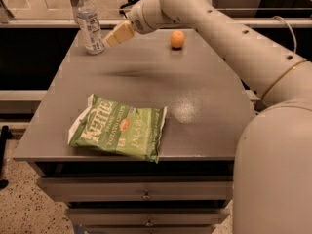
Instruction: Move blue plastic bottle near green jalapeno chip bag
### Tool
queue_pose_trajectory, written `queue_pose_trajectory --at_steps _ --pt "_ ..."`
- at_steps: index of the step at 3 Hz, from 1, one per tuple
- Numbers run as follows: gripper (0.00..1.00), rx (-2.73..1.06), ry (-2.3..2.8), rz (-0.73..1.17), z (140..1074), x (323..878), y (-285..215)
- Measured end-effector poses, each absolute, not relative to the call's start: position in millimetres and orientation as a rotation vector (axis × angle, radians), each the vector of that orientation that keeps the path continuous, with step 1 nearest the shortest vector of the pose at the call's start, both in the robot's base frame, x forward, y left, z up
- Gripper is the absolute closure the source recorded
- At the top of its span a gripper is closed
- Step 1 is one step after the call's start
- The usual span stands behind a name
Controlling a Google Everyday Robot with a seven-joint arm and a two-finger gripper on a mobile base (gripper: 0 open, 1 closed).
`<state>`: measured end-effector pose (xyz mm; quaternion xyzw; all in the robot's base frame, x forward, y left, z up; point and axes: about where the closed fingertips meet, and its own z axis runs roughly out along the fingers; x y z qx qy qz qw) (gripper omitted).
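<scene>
The blue plastic bottle is seen standing upright at the far left corner of the table, well apart from the green jalapeno chip bag, which is laid flat near the front edge. The gripper is held just beside the bottle's right side, angled towards it, presumably so that a grasp at the label can be made; nothing appears to be held, and how far it is open cannot be told. A small orange fruit is set further right, beside the arm
</scene>
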<state>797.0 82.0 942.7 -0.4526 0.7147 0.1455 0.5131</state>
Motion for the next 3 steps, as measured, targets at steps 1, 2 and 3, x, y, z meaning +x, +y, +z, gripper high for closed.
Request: queue_pose_trajectory --at_steps 1,2,3 --pt "0.0 -1.053 1.648 0.467 947 817 140" --pt "0.0 -1.051 1.617 0.51 944 828 168" --pt "0.0 -1.041 1.597 0.528 940 843 182"
